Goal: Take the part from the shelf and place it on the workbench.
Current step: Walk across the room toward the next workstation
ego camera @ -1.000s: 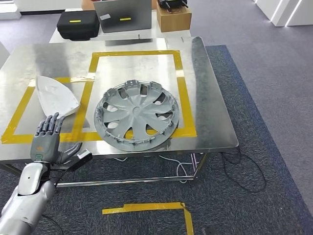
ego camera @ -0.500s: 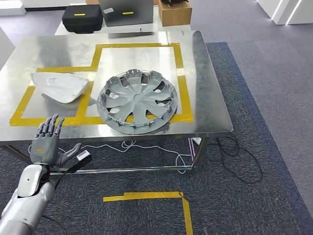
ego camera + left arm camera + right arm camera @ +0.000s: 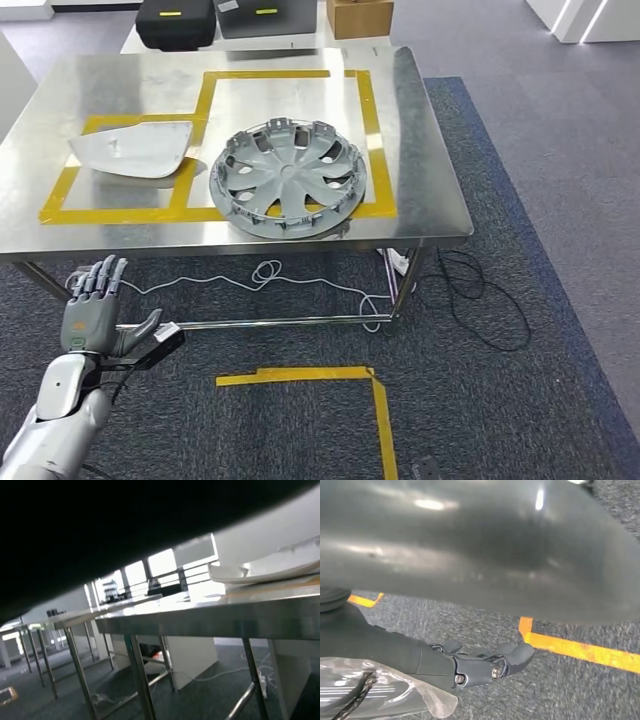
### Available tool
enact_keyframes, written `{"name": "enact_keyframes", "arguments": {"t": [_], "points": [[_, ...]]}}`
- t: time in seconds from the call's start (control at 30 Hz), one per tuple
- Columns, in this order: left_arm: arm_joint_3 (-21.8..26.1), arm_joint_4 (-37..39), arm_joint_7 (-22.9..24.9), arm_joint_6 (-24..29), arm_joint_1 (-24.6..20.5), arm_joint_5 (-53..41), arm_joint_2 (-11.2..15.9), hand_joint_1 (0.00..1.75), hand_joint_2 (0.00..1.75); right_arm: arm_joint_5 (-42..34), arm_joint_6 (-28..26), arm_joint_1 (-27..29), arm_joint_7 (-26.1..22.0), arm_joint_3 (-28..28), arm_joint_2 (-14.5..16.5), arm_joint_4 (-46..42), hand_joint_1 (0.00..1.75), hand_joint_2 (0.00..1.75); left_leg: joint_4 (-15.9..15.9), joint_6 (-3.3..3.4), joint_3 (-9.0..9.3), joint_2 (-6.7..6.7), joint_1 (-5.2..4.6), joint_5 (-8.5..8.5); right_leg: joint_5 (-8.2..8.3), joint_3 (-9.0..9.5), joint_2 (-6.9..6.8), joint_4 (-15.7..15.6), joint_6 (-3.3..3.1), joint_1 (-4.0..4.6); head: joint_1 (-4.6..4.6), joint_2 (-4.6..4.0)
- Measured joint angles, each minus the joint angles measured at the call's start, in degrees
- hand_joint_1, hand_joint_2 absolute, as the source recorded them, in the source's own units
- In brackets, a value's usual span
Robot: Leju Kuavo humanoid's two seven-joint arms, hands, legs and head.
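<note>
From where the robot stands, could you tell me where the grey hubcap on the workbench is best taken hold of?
Probably at the near rim of the hubcap, from the workbench's front edge. It lies flat, inner side up, and that rim sits close to the front edge, raised with clips that offer fingers a hold.

The head view is bright and evenly lit from above, sharp across the frame. The steel table (image 3: pixel 423 190) shows soft pale glare along its left part, and the wheel cover (image 3: pixel 288 177) casts only a faint shadow. In the left wrist view a black, unlit shape blocks the upper half; bright windows (image 3: pixel 162 562) beyond are overexposed. The right wrist view is dim, with a blurred grey surface (image 3: pixel 478 545) carrying small highlights.
</note>
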Motion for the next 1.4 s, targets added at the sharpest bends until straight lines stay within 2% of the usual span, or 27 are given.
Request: {"name": "enact_keyframes", "arguments": {"t": [0.07, 0.1, 0.17, 0.23, 0.27, 0.3, 0.33, 0.4, 0.47, 0.5, 0.57, 0.63, 0.73, 0.77, 0.8, 0.83, 0.87, 0.93, 0.97, 1.03, 1.1, 1.13, 1.2, 1.27, 1.3, 1.33, 1.4], "points": [[0.71, 1.97, 0.3, 0.01, 0.47, 0.38, 0.13, 0.0, 0.0, 0.33, 0.02, 0.01, 0.3, -0.02, 0.01, 0.02, 0.0, 0.0, -0.1, -0.63, -0.26, -0.03, 0.08, 0.72, 0.69, -0.24, -0.08, -0.6, -0.52, -0.02, 0.05, 0.0], [1.17, 3.32, 0.49, 0.02, 0.86, 0.67, 0.22, 0.0, 0.0, 0.49, 0.02, 0.03, 0.46, -0.03, 0.01, 0.04, 0.0, 0.0, 0.26, -1.01, -0.52, -0.06, 0.12, 0.04, 1.24, -0.57, -0.16, -0.72, -0.96, -0.15, -0.04, 0.0], [2.36, 6.32, 0.72, 0.02, 1.72, 1.38, 0.39, 0.0, 0.0, 0.67, 0.01, 0.02, 0.66, -0.07, 0.02, 0.07, 0.0, 0.0, 4.06, -1.74, -1.79, -0.1, 0.37, -4.27, 2.44, -1.55, -0.36, -0.94, -1.84, -0.41, -0.41, -0.01], [3.56, 9.12, 0.68, 0.02, 2.62, 1.9, 0.37, 0.0, 0.0, 0.72, 0.01, 0.0, 0.75, -0.11, 0.02, 0.07, 0.0, 0.0, 11.74, -2.32, -3.69, -0.1, 0.74, -9.62, 3.48, -3.03, -0.46, -0.77, -2.16, -0.37, -0.68, -0.01], [4.02, 10.33, 0.66, 0.02, 3.15, 2.07, 0.31, 0.0, 0.0, 0.73, 0.02, 0.01, 0.79, -0.16, 0.02, 0.07, 0.0, 0.0, 15.04, -2.54, -4.16, -0.09, 0.92, -10.88, 3.99, -3.87, -0.52, -0.61, -2.12, -0.35, -0.69, -0.01], [4.41, 11.4, 0.61, 0.0, 3.62, 2.37, 0.24, 0.0, 0.0, 0.74, 0.02, 0.02, 0.81, -0.23, 0.02, 0.07, 0.0, 0.0, 16.76, -2.7, -3.89, -0.09, 1.09, -10.83, 4.47, -4.74, -0.6, -0.38, -2.05, -0.36, -0.71, -0.01], [4.81, 12.56, 0.51, -0.07, 3.93, 2.86, 0.14, 0.0, 0.0, 0.74, 0.03, 0.02, 0.81, -0.35, 0.02, 0.07, 0.0, 0.0, 16.33, -2.8, -2.61, -0.08, 1.27, -9.68, 4.9, -5.63, -0.68, -0.1, -1.94, -0.38, -0.71, -0.01], [5.77, 15.05, 0.4, -0.58, 4.24, 4.0, -0.19, 0.0, 0.0, 0.69, 0.09, 0.0, 0.76, -0.62, 0.02, 0.05, 0.0, 0.0, 9.86, -2.82, 2.63, -0.06, 1.59, -7.23, 5.6, -7.14, -0.8, 0.54, -1.54, -0.41, -0.7, -0.01], [6.68, 17.38, 0.86, -1.28, 4.76, 4.57, -0.69, 0.0, 0.0, 0.54, 0.25, -0.04, 0.6, -0.91, 0.02, 0.02, 0.0, 0.0, 2.24, -2.42, 7.77, -0.11, 1.51, -7.43, 6.24, -7.93, -0.85, 1.0, -0.87, -0.33, -0.64, -0.01], [7.04, 18.45, 1.3, -1.67, 5.23, 4.71, -0.97, 0.0, 0.0, 0.44, 0.36, -0.05, 0.51, -1.05, 0.02, 0.01, 0.0, 0.0, 0.24, -2.12, 8.93, -0.15, 1.34, -7.98, 6.62, -8.08, -0.86, 1.02, -0.47, -0.34, -0.64, -0.01], [7.85, 20.72, 2.26, -3.03, 6.62, 5.56, -1.73, 0.0, 0.0, 0.1, 0.61, 0.01, 0.43, -1.47, 0.02, 0.01, 0.0, 0.0, -0.62, -1.15, 8.89, -0.1, 1.08, -7.65, 7.36, -8.34, -0.81, 0.84, 0.37, -0.49, -0.61, -0.01], [8.81, 22.6, 2.99, -4.49, 8.19, 6.75, -2.6, 0.0, 0.0, -0.33, 0.73, 0.15, 0.4, -2.04, 0.02, 0.03, 0.0, 0.0, -0.89, 0.01, 7.99, 0.14, 1.08, -6.59, 5.5, -9.3, -0.6, 2.01, 0.99, -0.66, -0.55, -0.01], [10.01, 24.49, 3.62, -5.96, 10.05, 7.97, -3.73, 0.0, 0.0, -0.65, 0.74, 0.46, 0.35, -2.62, 0.01, 0.04, 0.0, 0.0, -0.88, 1.1, 5.8, 0.28, 0.85, -4.75, -2.66, -12.18, -0.34, 11.48, 1.39, -0.68, -0.27, -0.01], [10.44, 25.09, 3.94, -6.9, 10.57, 8.45, -4.04, 0.0, 0.0, -0.72, 0.76, 0.52, 0.34, -2.79, 0.01, 0.04, 0.0, 0.0, -0.78, 1.18, 4.97, 0.28, 0.68, -4.17, -4.26, -12.72, -0.32, 15.11, 1.4, -0.65, -0.25, -0.01], [10.93, 25.66, 4.31, -8.03, 11.11, 9.04, -4.37, 0.0, 0.0, -0.85, 0.77, 0.54, 0.34, -2.99, 0.0, 0.04, 0.0, 0.0, -0.66, 1.22, 4.14, 0.3, 0.51, -3.62, -4.52, -12.56, -0.32, 17.29, 1.36, -0.62, -0.26, -0.01], [11.52, 26.21, 4.64, -9.15, 11.67, 9.73, -4.74, 0.0, 0.0, -1.03, 0.78, 0.57, 0.34, -3.25, -0.01, 0.04, 0.0, 0.0, -0.5, 1.22, 3.35, 0.31, 0.36, -3.12, -3.56, -11.45, -0.31, 17.52, 1.23, -0.56, -0.27, -0.01], [12.1, 26.69, 4.95, -10.11, 12.29, 10.48, -5.2, 0.0, 0.0, -1.27, 0.79, 0.61, 0.34, -3.53, -0.06, 0.03, 0.0, 0.0, -0.34, 1.19, 2.59, 0.3, 0.23, -2.64, -1.92, -9.22, -0.29, 15.51, 1.01, -0.48, -0.27, -0.01], [13.05, 27.29, 5.74, -12.27, 13.74, 12.39, -6.18, 0.0, 0.0, -1.64, 0.79, 0.62, 0.34, -4.05, -0.28, -0.03, 0.0, 0.0, 0.01, 0.97, 1.47, 0.22, 0.05, -1.75, -0.18, -2.57, -0.02, 7.07, 0.33, -0.17, -0.26, -0.01], [13.29, 27.43, 6.23, -13.29, 14.58, 13.39, -6.67, 0.0, 0.0, -1.78, 0.79, 0.57, 0.35, -4.29, -0.4, -0.08, 0.0, 0.0, 0.13, 0.77, 1.14, 0.19, 0.0, -1.27, -0.37, 0.47, 0.15, 2.79, 0.04, -0.03, -0.3, -0.01], [13.45, 27.72, 6.92, -14.48, 16.07, 15.11, -7.53, 0.0, 0.0, -2.04, 0.77, 0.58, 0.4, -4.81, -0.53, -0.15, 0.0, 0.0, 0.1, 0.25, 0.89, 0.17, 0.0, -0.25, -1.26, 2.93, 0.36, -1.57, -0.27, 0.25, -0.32, -0.01], [13.74, 28.62, 7.11, -15.05, 17.33, 16.3, -8.35, 0.0, 0.0, -2.45, 0.72, 0.71, 0.54, -5.39, -0.51, -0.14, 0.0, 0.0, 0.15, -0.39, 0.62, 0.01, 0.11, 0.01, -0.49, 2.17, 0.1, -1.9, -0.8, 0.2, -0.32, -0.01], [13.94, 29.16, 7.24, -15.51, 17.98, 16.77, -8.75, 0.0, 0.0, -2.68, 0.68, 0.76, 0.61, -5.69, -0.51, -0.14, 0.0, 0.0, 0.91, -0.75, 0.3, -0.07, 0.19, -1.27, 0.06, 1.73, -0.11, -1.96, -1.27, 0.09, -0.39, -0.01], [14.31, 30.06, 7.74, -16.56, 19.24, 17.43, -9.5, 0.0, 0.0, -3.16, 0.59, 0.86, 0.69, -6.35, -0.5, -0.15, 0.0, 0.0, 5.62, -1.47, -0.85, -0.13, 0.52, -6.99, 1.37, 0.42, -0.46, -2.03, -2.0, -0.07, -0.61, -0.01], [14.68, 30.75, 8.59, -17.5, 19.97, 17.76, -10.26, 0.0, 0.0, -3.5, 0.57, 0.91, 0.69, -6.91, -0.5, -0.17, 0.0, 0.0, 13.21, -2.03, -2.05, -0.11, 0.9, -12.2, 2.67, -1.15, -0.7, -1.71, -2.08, -0.02, -0.73, -0.01], [14.89, 31.01, 9.06, -17.91, 20.11, 17.88, -10.56, 0.0, 0.0, -3.57, 0.6, 0.92, 0.68, -7.11, -0.5, -0.17, 0.0, 0.0, 16.06, -2.23, -2.09, -0.11, 1.06, -12.7, 3.33, -2.1, -0.89, -1.39, -2.02, -0.01, -0.71, -0.01], [15.11, 31.2, 9.55, -18.23, 20.2, 18.07, -10.79, 0.0, 0.0, -3.63, 0.66, 0.91, 0.64, -7.33, -0.5, -0.17, 0.0, 0.0, 17.25, -2.37, -1.4, -0.1, 1.22, -11.83, 3.95, -3.18, -1.06, -0.96, -1.92, -0.03, -0.71, -0.01], [15.51, 31.37, 10.14, -18.5, 20.32, 18.69, -11.08, 0.0, 0.0, -3.68, 0.75, 0.87, 0.51, -7.67, -0.5, -0.17, 0.0, 0.0, 13.51, -2.49, 2.77, -0.1, 1.51, -8.63, 4.99, -5.45, -1.27, 0.04, -1.58, -0.11, -0.71, -0.01]]}}
